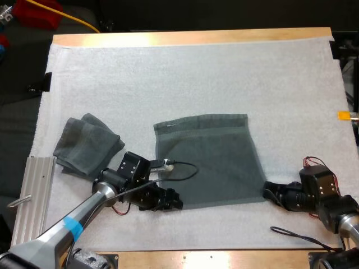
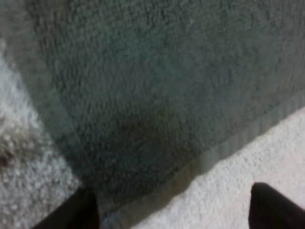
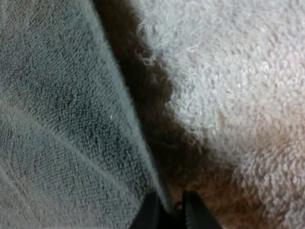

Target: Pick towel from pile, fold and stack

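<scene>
I'm at the start of the fold. The flat towel (image 1: 207, 159) lies spread open in the middle of the white mat (image 1: 168, 73), and both arms are down at its near edge. My right gripper (image 1: 269, 193) is at the near right corner. In the right wrist view its fingers (image 3: 150, 212) are drawn narrow with the towel's hem running in between them, so I judge it has that edge pinched. My left gripper (image 1: 171, 200) sits at the near left corner, and in the left wrist view its fingers (image 2: 78, 212) stand wide apart, with the hemmed corner lying between them and nothing gripped.

The next move, as I read it, is to lower the left side onto that corner and close it. Then both corners can be lifted together and carried toward the far edge (lifting with one side alone would drag the cloth askew).

A folded towel (image 1: 87, 145) waits at the mat's left, well apart from the flat one.
</scene>
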You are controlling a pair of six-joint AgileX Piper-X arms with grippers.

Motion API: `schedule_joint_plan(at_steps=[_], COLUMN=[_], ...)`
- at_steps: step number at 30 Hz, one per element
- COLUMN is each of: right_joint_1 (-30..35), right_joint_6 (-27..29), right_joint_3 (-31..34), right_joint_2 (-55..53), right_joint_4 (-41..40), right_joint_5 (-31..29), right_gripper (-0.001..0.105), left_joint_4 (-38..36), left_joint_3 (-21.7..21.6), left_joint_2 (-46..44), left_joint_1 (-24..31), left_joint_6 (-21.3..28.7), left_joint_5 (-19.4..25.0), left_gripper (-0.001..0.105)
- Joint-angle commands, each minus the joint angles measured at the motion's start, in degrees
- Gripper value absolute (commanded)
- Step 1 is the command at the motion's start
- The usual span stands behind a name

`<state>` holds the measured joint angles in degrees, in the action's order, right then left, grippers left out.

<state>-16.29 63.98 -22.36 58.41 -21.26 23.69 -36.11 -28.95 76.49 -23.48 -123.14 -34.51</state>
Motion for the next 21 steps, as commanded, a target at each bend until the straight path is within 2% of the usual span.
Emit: schedule_joint_plan(at_steps=[1, 12, 17, 21], right_joint_1=[0.0, 0.0, 0.0, 0.0], right_joint_6=[0.5, 0.5, 0.7, 0.7], right_joint_3=[0.3, 0.3, 0.3, 0.3], right_joint_2=[-0.2, -0.2, -0.2, -0.2], right_joint_4=[-1.3, -1.3, -1.3, -1.3], right_joint_5=[-0.6, -0.6, -0.7, -0.7], right_gripper=[0.001, 0.001, 0.001, 0.001], left_joint_4=[0.3, -2.4, 1.7, 3.1], left_joint_3=[0.1, 0.1, 0.1, 0.1], left_joint_2=[0.4, 0.4, 0.8, 1.6], left_joint_1=[-0.4, -0.4, -0.4, -0.4], left_joint_6=[-0.4, -0.5, -0.5, -0.5], left_joint_5=[1.5, 1.9, -7.6, -8.8], left_gripper=[0.066, 0.066, 0.066, 0.066])
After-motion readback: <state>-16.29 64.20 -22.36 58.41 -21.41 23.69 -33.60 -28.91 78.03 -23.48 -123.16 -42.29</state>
